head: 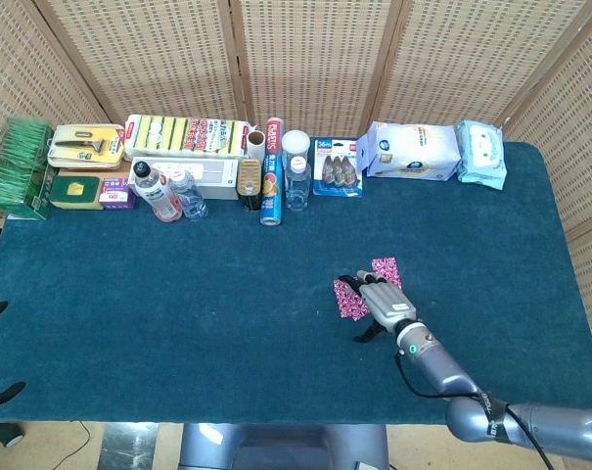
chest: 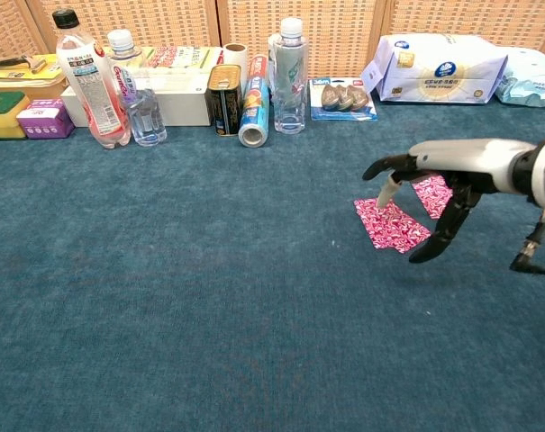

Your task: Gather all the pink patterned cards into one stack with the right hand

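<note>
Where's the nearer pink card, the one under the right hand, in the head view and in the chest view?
Head view: nearer card lies right of centre on the blue cloth, partly covered by the right hand, with the other card up and right of it.
Chest view: nearer card lies right of centre, under the right hand.
Shared landmark: the clear bottle in the back row.
</note>
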Controlling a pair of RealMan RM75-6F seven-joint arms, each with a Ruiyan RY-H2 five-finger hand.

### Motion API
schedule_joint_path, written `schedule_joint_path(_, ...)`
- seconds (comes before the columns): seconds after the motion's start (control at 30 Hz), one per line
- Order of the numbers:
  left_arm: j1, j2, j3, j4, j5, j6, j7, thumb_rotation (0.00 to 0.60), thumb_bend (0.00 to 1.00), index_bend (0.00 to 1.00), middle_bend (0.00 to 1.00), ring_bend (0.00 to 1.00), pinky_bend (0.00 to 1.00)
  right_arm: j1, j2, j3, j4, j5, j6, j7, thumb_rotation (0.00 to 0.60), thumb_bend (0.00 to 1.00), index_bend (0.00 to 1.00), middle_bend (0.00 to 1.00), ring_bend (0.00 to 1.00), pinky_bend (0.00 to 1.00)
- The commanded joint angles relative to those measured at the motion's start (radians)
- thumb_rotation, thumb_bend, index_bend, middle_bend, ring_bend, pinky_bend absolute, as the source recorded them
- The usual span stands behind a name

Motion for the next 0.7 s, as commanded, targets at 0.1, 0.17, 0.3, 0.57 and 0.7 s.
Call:
schedule_joint_path(0.1, -0.001, 0.001, -0.001, 0.005, -0.003, 0.001, -0.010, 0.600, 0.08, 0.00, 0.00, 0.00, 0.00, 0.020, -0.035, -0.018, 0.023, 0.025, 0.007, -0.027, 0.600, 0.00, 0.08, 0.24, 0.07, 0.00)
schedule_joint_path(0.17, -0.001, 0.002, -0.002, 0.006, -0.004, 0.001, -0.014, 0.600, 0.08, 0.00, 0.00, 0.00, 0.00, 0.024, -0.041, -0.023, 0.028, 0.030, 0.012, -0.033, 0.600, 0.00, 0.08, 0.24, 0.07, 0.00)
schedule_joint_path(0.3, -0.001, 0.004, -0.002, 0.009, -0.005, 0.002, -0.022, 0.600, 0.08, 0.00, 0.00, 0.00, 0.00, 0.027, -0.046, -0.034, 0.037, 0.043, 0.017, -0.039, 0.600, 0.00, 0.08, 0.24, 0.07, 0.00)
schedule_joint_path(0.57, 0.000, 0.004, -0.001, 0.010, -0.002, 0.005, -0.027, 0.600, 0.08, 0.00, 0.00, 0.00, 0.00, 0.019, -0.024, -0.066, 0.033, 0.046, 0.027, -0.047, 0.600, 0.00, 0.08, 0.24, 0.07, 0.00)
schedule_joint_path(0.7, 0.001, 0.003, 0.000, 0.009, 0.000, 0.007, -0.024, 0.600, 0.08, 0.00, 0.00, 0.00, 0.00, 0.012, -0.011, -0.081, 0.034, 0.045, 0.035, -0.050, 0.600, 0.00, 0.08, 0.24, 0.07, 0.00)
